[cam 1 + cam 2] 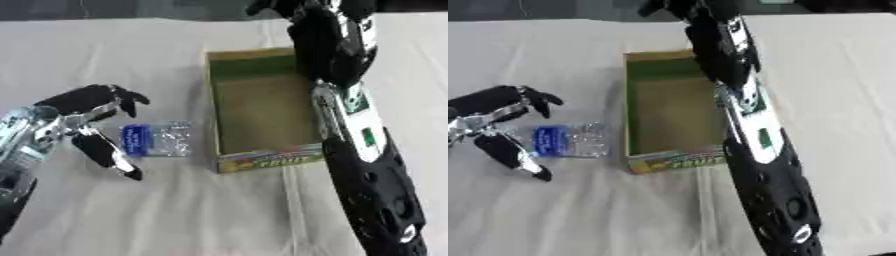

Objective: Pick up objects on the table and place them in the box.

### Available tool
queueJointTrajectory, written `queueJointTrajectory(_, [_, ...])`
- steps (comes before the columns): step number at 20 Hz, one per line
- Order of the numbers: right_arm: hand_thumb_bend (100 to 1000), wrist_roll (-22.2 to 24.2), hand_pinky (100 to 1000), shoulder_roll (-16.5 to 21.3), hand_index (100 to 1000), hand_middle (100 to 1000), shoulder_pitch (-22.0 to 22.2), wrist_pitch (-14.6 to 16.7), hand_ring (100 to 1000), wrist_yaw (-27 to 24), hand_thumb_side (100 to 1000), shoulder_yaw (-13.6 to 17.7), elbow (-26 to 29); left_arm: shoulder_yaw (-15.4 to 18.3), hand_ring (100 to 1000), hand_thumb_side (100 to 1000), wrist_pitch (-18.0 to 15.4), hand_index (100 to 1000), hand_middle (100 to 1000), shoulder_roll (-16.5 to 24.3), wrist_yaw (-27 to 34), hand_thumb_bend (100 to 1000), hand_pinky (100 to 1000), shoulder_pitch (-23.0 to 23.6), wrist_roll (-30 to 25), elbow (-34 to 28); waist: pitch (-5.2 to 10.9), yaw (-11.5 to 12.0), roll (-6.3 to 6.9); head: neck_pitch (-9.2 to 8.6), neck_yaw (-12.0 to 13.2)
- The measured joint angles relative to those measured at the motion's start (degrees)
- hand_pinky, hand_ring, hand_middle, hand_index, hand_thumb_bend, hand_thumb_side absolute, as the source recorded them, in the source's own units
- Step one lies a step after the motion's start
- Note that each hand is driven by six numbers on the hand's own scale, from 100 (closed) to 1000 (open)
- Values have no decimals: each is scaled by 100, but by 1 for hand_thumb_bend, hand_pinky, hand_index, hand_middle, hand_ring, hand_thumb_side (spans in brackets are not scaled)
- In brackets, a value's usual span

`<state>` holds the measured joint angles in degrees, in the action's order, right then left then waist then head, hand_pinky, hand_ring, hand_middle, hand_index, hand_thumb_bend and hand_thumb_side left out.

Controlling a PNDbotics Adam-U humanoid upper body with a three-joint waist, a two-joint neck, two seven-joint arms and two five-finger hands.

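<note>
A small clear plastic bottle (159, 139) with a blue label lies on its side on the white tablecloth, left of the box. My left hand (70, 111) is open at the bottle's left end; its fingers reach over the far side and its thumb (109, 154) points along the near side, neither closed on the bottle. The open cardboard box (267, 161) has a green inside and a fruit print on its front wall, and looks empty. My right arm (363, 165) runs from the lower right past the box's right wall. Its hand (667, 6) sits at the top edge, mostly cut off.
The white cloth (175, 215) covers the whole table, with bare cloth in front of the box and the bottle. A dark strip (105, 7) runs along the table's far edge.
</note>
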<state>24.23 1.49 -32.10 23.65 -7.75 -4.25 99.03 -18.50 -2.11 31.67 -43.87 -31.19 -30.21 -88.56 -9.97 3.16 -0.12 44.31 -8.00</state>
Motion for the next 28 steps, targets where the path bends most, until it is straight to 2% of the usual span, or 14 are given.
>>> queueJointTrajectory(3, [408,10,616,0,940,882,0,-8,824,0,1000,0,1,28,686,391,9,879,596,-44,-17,911,615,-15,111,91,-14,-10,0,0,1])
queueJointTrajectory(10, [408,26,617,0,941,871,0,-17,822,-1,1000,-1,1,30,631,349,36,853,583,-102,-45,889,576,-15,414,235,-31,-18,0,0,2])
queueJointTrajectory(14, [408,49,616,0,942,868,0,-2,821,-1,1000,-2,1,29,613,209,58,856,587,-138,-60,960,574,-15,505,281,-43,-17,0,0,2])
queueJointTrajectory(18, [408,65,616,0,942,868,0,-14,820,-2,1000,-4,1,28,602,108,85,857,589,-146,-139,910,573,-14,481,306,-65,-16,3,0,2])
queueJointTrajectory(28, [408,95,617,0,944,869,0,-40,820,-10,1000,-20,28,27,600,100,139,854,587,-150,-222,847,558,-17,451,323,-89,-16,40,0,2])
